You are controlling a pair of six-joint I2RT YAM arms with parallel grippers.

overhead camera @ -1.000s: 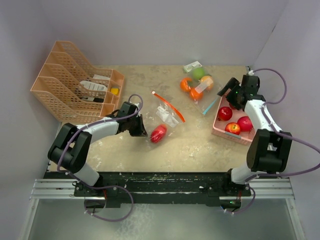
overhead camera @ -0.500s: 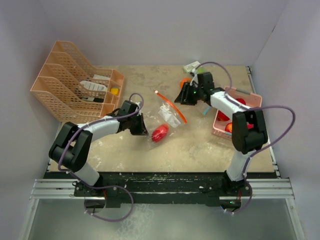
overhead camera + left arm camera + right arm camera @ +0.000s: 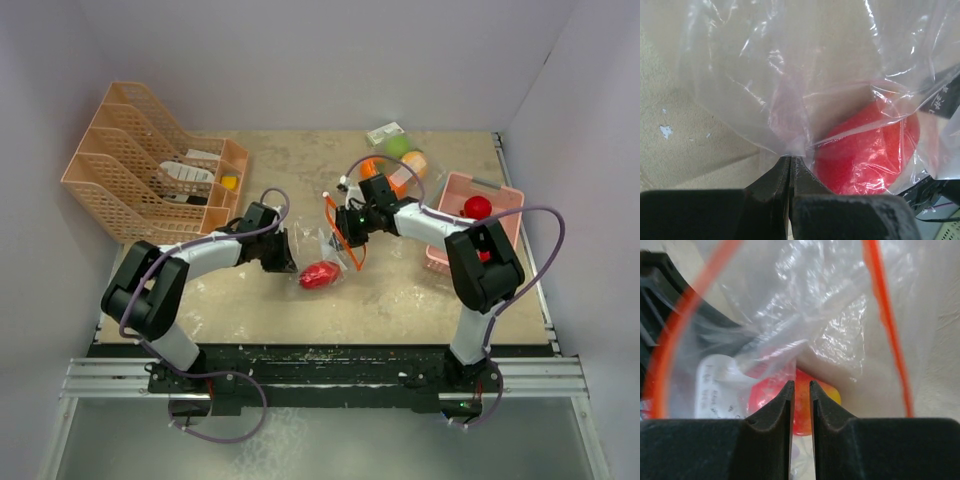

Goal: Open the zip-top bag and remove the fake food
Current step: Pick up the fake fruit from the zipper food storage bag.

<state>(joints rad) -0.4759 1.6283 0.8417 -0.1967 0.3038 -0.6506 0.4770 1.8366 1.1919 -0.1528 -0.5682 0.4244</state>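
Note:
A clear zip-top bag (image 3: 330,245) with an orange zip strip (image 3: 885,315) lies mid-table. One red apple (image 3: 320,275) of the fake food sits inside it. My left gripper (image 3: 282,255) is shut on the bag's closed bottom edge (image 3: 790,150), with the apple (image 3: 865,150) just right of the fingers. My right gripper (image 3: 346,222) is at the bag's mouth, inside the zip loop. In the right wrist view its jaws (image 3: 801,383) stand a thin gap apart with nothing between them, and the apple (image 3: 767,392) is beyond them.
A second bag (image 3: 395,172) with oranges and a green apple (image 3: 398,146) lies at the back. The pink basket (image 3: 500,188) at right holds a red apple (image 3: 478,206). An orange file rack (image 3: 150,170) stands at the back left.
My right arm swung left from the pink basket to the bag's mouth, its jaws narrowing on the way. The left gripper kept its hold; the bag and apple shifted slightly.

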